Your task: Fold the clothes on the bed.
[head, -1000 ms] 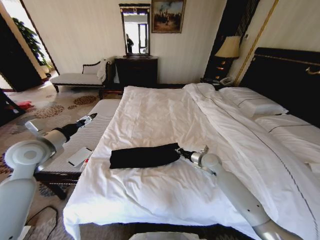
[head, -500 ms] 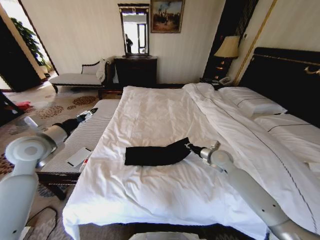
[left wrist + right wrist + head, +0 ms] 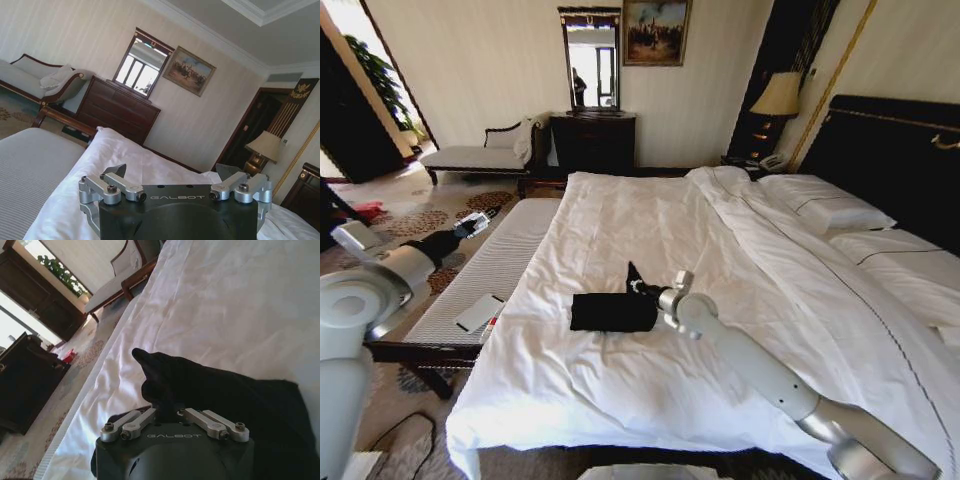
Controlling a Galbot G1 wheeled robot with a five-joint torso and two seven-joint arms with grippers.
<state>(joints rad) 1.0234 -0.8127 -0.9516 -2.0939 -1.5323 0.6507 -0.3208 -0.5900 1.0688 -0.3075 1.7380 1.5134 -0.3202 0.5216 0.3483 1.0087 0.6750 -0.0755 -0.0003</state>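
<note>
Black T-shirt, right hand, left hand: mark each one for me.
black T-shirt (image 3: 610, 312), head view, middle of the folded bundle.
right hand (image 3: 638, 287), head view, fingertips pinching raised cloth.
left hand (image 3: 172, 176), left wrist view, gap between open fingers.

Bare white bedding (image 3: 620, 235) lies open from ten to two o'clock of the folded black cotton T-shirt (image 3: 612, 312). At three, the right gripper (image 3: 638, 288), closed on its raised corner, and the grey arm block passage. White pillows (image 3: 825, 205) stand well apart at two.

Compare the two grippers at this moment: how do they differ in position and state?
The right gripper is over the bed, shut on the black T-shirt, lifting one end. The left gripper hangs off the bed's side above the striped bench, open and empty. Both carry the same black-and-silver Galbot build.
</note>
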